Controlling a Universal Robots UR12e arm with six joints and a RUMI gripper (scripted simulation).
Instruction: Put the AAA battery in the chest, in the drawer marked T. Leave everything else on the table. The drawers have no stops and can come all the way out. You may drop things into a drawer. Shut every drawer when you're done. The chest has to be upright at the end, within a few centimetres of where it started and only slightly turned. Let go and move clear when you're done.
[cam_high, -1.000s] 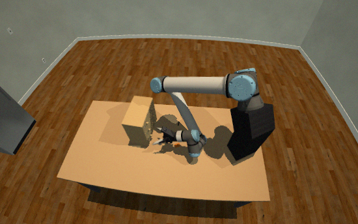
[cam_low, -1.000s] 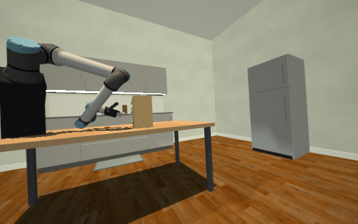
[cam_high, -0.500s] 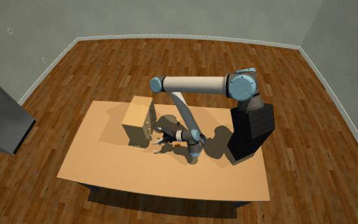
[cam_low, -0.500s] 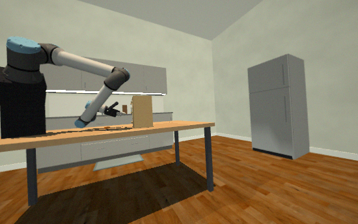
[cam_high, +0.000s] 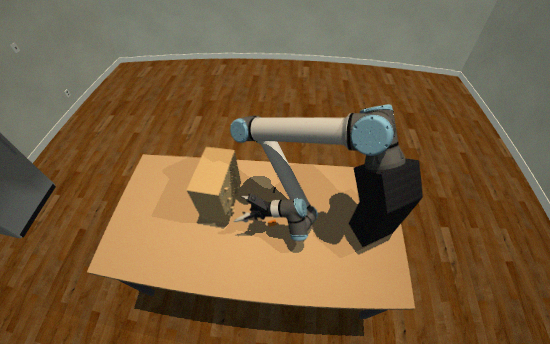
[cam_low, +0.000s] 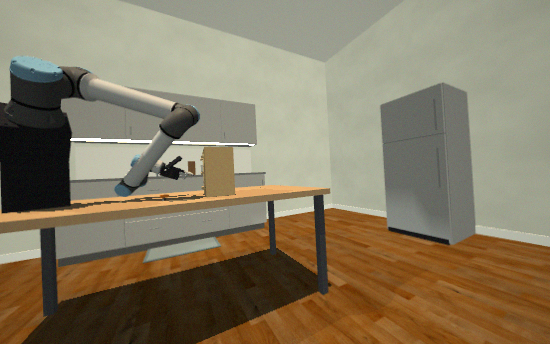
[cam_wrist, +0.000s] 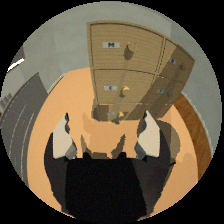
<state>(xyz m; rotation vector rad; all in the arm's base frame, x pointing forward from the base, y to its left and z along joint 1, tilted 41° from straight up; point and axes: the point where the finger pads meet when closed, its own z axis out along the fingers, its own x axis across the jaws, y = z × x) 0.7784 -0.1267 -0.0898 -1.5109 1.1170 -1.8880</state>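
"Jaws first: how do they stand?"

"Spread wide, with nothing pinched between them. The gripper (cam_high: 240, 209) (cam_low: 185, 167) (cam_wrist: 105, 111) hovers above the table (cam_high: 250, 275) (cam_low: 280, 190) (cam_wrist: 42, 165), its fingers pointing at the drawer fronts."

"And the chest?"

"The chest (cam_high: 212, 170) (cam_low: 219, 171) (cam_wrist: 130, 62) stands upright just beyond the fingertips, near them. In the wrist view its front rises above the opening and leans off to the right of it. The low part of that front shows in the gap between the two tips."

"Can you read the labels?"

"One, yes. The drawer marked M (cam_wrist: 107, 57) is at the top, beyond the jaws and higher in the view than either tip. Other labels are too small for me, so I can't say which drawer is T."

"Where's the AAA battery, then?"

"I can't pick it out. It isn't between the jaws, that much I know. A small orange thing (cam_high: 271, 221) (cam_low: 164, 196) lies on the tabletop behind the fingertips, below the wrist, but it's too blurred to name."

"Anything else near them?"

"A tiny dark thing (cam_high: 274, 190) shows behind the jaws too, off to the other side; I can't tell what it is."
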